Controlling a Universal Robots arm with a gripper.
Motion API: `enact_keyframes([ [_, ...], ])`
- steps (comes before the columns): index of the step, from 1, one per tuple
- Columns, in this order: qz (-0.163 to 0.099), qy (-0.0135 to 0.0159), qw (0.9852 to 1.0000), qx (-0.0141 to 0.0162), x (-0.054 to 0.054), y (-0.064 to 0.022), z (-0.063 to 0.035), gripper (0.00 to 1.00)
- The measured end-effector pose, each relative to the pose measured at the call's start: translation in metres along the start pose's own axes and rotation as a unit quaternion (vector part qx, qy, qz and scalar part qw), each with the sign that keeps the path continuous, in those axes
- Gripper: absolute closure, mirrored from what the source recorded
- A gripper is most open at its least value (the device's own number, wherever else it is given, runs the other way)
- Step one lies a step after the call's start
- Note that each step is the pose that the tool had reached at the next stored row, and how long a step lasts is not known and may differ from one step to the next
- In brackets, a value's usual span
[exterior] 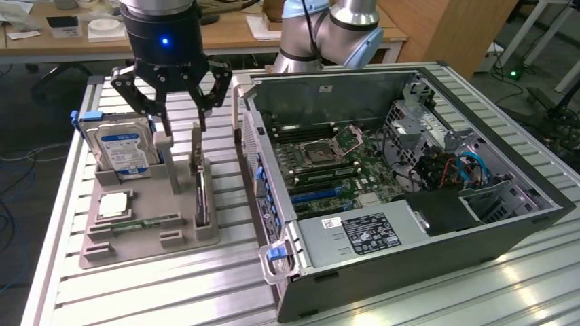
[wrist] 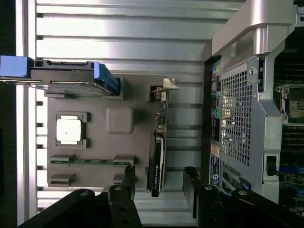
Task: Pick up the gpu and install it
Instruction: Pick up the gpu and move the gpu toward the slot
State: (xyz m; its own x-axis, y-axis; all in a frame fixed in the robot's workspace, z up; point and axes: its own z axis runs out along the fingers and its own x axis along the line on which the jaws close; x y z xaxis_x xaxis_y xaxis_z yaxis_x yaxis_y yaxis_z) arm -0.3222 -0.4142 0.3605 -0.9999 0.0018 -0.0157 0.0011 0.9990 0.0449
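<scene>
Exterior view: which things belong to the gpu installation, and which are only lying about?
For the job: gpu, standing in the grey holder; open pincer over it; open computer case.
Lying about: hard drive, processor chip, memory stick.

Tool (exterior: pixel 184 123) pointed straight down, fingers (wrist: pixel 191 187) spread apart, grey arm (exterior: pixel 328 34) upright behind.

No legible text or numbers.
</scene>
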Motion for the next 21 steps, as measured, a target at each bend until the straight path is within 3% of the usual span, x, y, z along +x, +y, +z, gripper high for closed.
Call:
enact_keyframes([
  [9, 0.0, -0.0001, 1.0, 0.0, 0.0, -0.0003, 0.0061, 0.47],
  [14, 0.0, 0.0, 1.0, 0.0, 0.0, -0.0004, 0.0076, 0.34],
  [21, 0.0, 0.0062, 1.0, 0.0022, 0.0, -0.0007, 0.0151, 0.34],
])
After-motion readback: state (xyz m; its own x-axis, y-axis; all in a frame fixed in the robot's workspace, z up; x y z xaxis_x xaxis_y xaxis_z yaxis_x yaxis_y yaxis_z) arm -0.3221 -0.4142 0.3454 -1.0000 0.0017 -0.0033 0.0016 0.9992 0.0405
